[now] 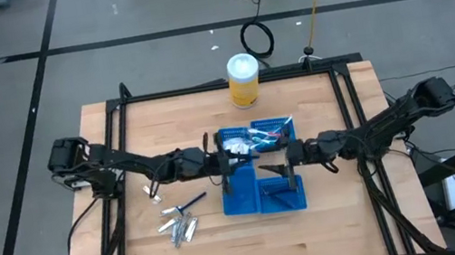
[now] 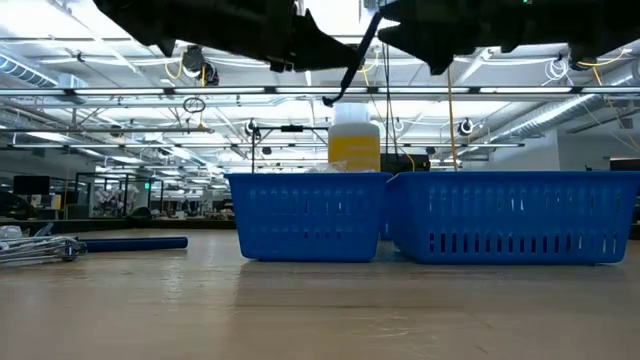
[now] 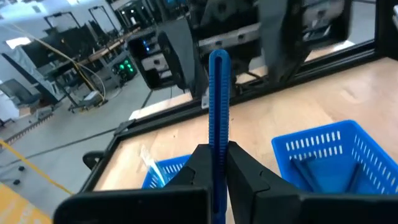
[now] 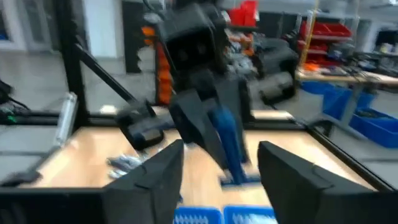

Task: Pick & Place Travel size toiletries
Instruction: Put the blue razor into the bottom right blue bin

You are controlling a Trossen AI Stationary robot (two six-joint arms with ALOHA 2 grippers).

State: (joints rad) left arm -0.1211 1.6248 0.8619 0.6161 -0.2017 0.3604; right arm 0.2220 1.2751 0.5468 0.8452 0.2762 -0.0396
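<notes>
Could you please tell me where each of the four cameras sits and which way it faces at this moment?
High view: above the table, looking straight down; both dark arms meet over the blue mesh trays.
Low view: at table-top height, looking level across at the trays and the yellow canister with white lid; arms overhead.
Left wrist view: on the left arm; the left gripper is shut on a dark blue ridged stick.
Right wrist view: on the right arm; the open right gripper faces that stick.
Both wrist views share the stick.

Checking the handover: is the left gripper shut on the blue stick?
Shut: the left gripper has its fingers pressed against the blue stick.
</notes>
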